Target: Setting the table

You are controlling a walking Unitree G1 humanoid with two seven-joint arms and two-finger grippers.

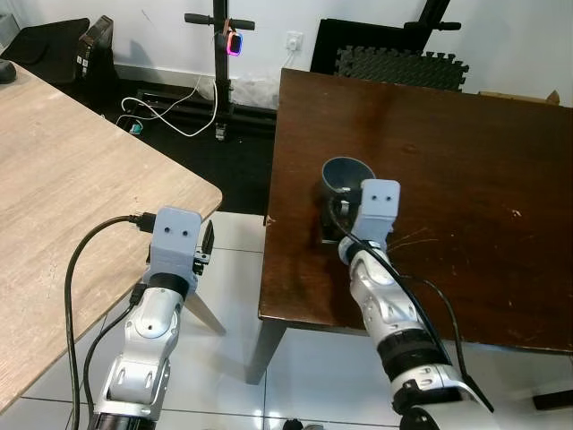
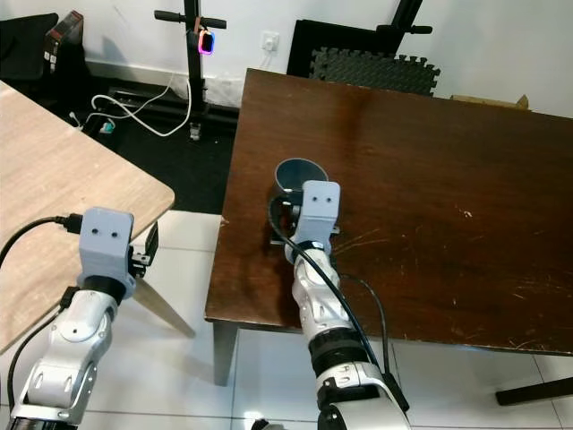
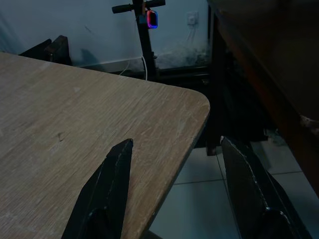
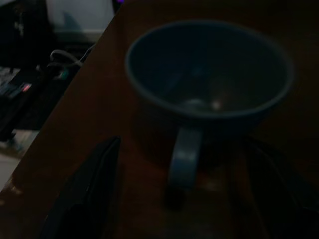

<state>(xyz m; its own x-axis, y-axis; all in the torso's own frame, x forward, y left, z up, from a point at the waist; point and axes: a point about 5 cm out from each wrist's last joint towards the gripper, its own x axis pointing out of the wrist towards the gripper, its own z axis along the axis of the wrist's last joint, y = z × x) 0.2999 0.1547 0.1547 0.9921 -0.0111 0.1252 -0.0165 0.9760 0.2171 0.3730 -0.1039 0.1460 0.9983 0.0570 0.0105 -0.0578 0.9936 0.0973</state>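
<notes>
- A blue cup (image 1: pixel 346 176) is seen standing upright on the dark table (image 1: pixel 466 179), near that table's left front part.
- The cup's handle (image 4: pixel 183 157) is turned toward the right arm, as shown in the right wrist view.
- The right pincer (image 4: pixel 182 199) is held low over the dark table just in front of the cup, with its fingers (image 4: pixel 87 191) spread apart on either side of the handle.
- No contact between those fingers and the cup can be made out; the right wrist view is dark and blurred.
- From the head views, the right pincer is largely hidden behind its grey wrist housing (image 1: pixel 377 208).
- The left pincer (image 3: pixel 174 191) is held open and empty at the corner of the light wooden table (image 1: pixel 63 179), one finger (image 3: pixel 107 189) over the wood and the other over the white tiled floor (image 1: pixel 233 358).
- The two tables are separated by a gap where floor tiles and a dark mat are seen.
- A scooter (image 1: pixel 219 67) with a glowing display is seen against the far wall, with white cables (image 1: pixel 170 107) lying beside it.
- Black foam mats (image 1: pixel 398 64) are leaned against the wall behind the dark table.
</notes>
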